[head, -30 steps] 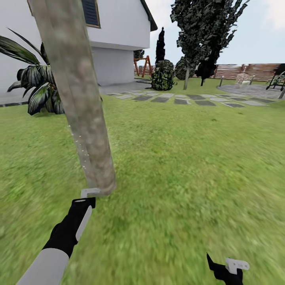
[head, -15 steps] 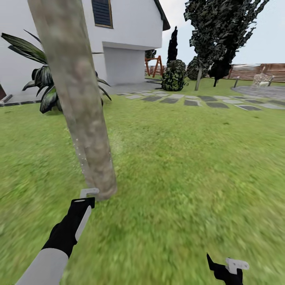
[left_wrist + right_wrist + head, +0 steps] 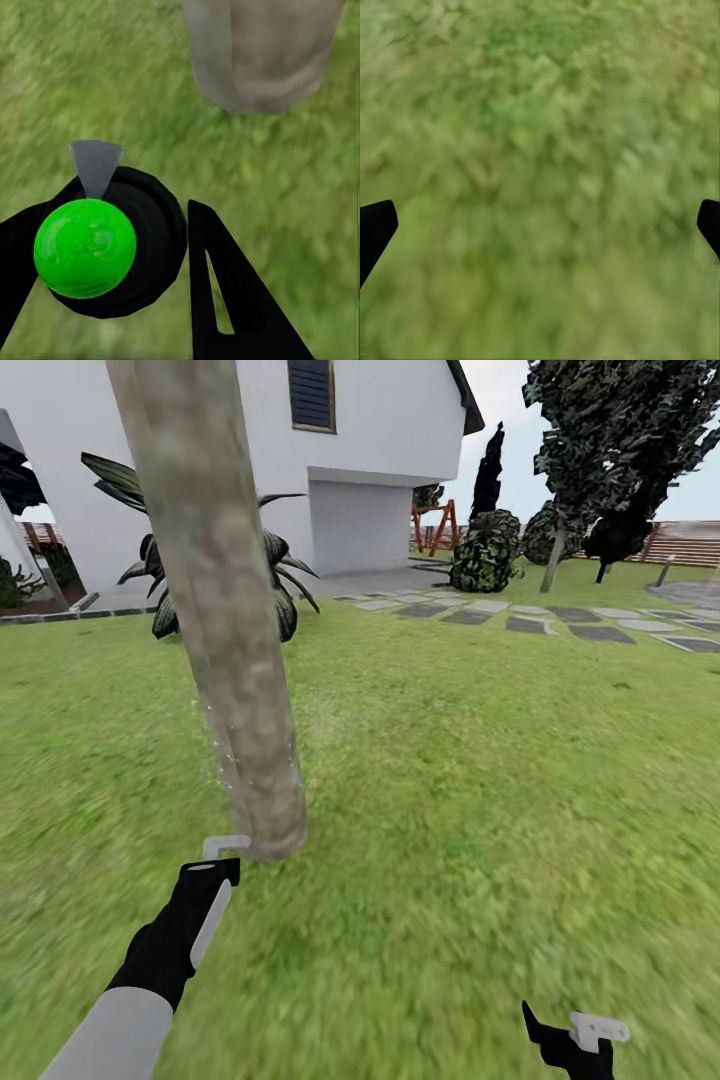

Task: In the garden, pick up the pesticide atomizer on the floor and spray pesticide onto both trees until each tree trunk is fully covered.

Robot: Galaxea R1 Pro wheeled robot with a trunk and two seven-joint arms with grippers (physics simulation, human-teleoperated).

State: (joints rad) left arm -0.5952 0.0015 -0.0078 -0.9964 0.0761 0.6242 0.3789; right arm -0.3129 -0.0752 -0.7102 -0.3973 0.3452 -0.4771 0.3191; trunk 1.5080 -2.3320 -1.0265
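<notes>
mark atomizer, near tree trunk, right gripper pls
pesticide atomizer (image 3: 85,248): left wrist view, on its green part.
tree trunk (image 3: 232,650): head view, mid-trunk bark.
right gripper (image 3: 572,1036): head view, between its fingertips.

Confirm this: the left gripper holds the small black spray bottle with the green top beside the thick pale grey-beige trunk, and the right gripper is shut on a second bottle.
Wrong about the right gripper: the right wrist view shows its fingers spread wide with nothing between them, over grass. The left gripper does hold the small black spray bottle with the green top near the thick pale grey-beige trunk.
</notes>
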